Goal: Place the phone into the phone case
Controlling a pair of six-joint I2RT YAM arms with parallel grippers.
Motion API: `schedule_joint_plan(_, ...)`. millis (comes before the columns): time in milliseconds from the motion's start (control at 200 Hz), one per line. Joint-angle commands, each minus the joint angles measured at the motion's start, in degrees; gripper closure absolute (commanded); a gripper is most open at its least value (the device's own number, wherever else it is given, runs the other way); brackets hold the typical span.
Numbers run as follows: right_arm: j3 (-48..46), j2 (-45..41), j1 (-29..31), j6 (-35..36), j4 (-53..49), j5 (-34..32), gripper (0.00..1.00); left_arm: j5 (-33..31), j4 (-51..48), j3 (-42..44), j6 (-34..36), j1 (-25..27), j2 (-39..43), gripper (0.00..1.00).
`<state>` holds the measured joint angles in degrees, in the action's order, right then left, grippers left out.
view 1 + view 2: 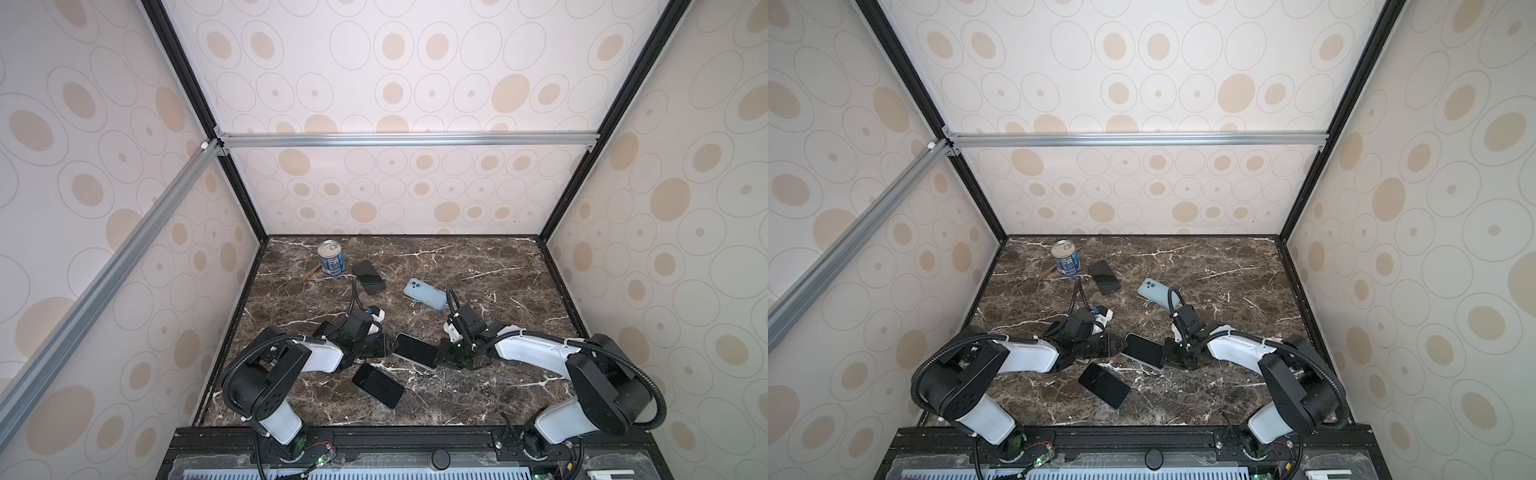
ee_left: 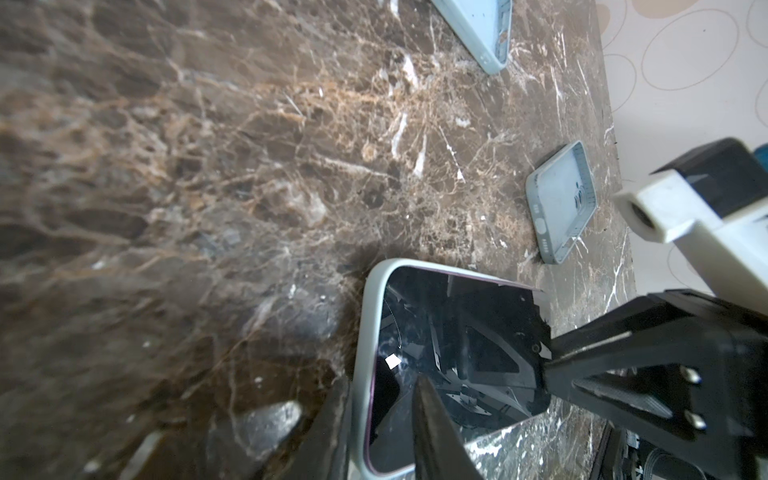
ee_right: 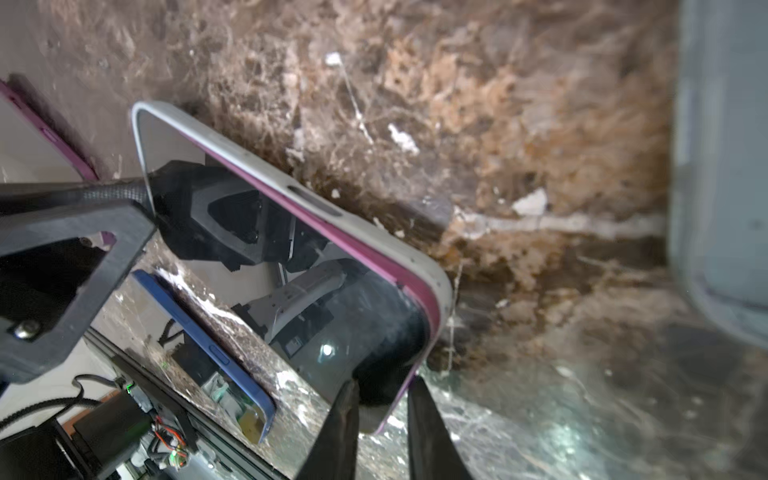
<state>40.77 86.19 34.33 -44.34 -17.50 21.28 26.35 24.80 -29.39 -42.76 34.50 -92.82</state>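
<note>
Soft even light; wrist views blurry, reflections on phone.

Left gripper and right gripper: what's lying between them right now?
A black-screened, purple-edged phone in a pale case spans the gap, with the left gripper and right gripper each shut on one end. Both top views show it.

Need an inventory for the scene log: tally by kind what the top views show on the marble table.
Dark-screened phones: 4
Pale phone cases: 2
Blue-labelled tin can: 1
Thin wooden stick: 1
Total: 8
Another grey-blue phone case shows in both wrist views.
</note>
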Motion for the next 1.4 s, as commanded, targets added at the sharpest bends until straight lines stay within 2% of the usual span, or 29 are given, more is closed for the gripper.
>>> schedule_joint_plan(0, 2.0, 3.5, -0.8, 3.0, -0.1, -0.4, 0.83, 2.6, -4.5, 2.6, -2.4, 1.6, -0.4, 0.73)
schedule_joint_plan(380, 10.0, 12.1, -2.4, 8.5, -1.3, 1.7, 0.85, 0.9, -1.9, 6.0, -6.5, 2.0, 3.2, 0.74)
schedule_joint_plan(495, 11.9, 12.6, -2.9, 9.5, -2.3, 0.9, 0.85, -2.5, -1.8, 6.6, -7.5, 2.0, 4.0, 0.74)
schedule_joint_plan(785, 7.4, 7.9, -2.4, 9.7, -6.4, 0.5, 0.85, -5.6, -0.3, 8.9, -9.7, 2.0, 4.9, 0.74)
schedule_joint_plan(990, 6.8, 8.8, -0.3, 9.8, -7.2, 0.8, 0.86, -7.3, -1.0, 9.0, -9.8, 2.0, 5.3, 0.75)
schedule_joint_plan(1200, 8.1, 11.5, 2.3, 11.4, -12.7, -5.1, 0.88, -7.6, -1.7, 8.8, -9.7, 2.0, 5.6, 0.75)
schedule_joint_plan(1395, 7.7, 18.2, 5.6, 11.1, -13.7, -8.5, 0.87, -7.6, -1.6, 8.8, -9.6, 2.0, 5.0, 0.75)
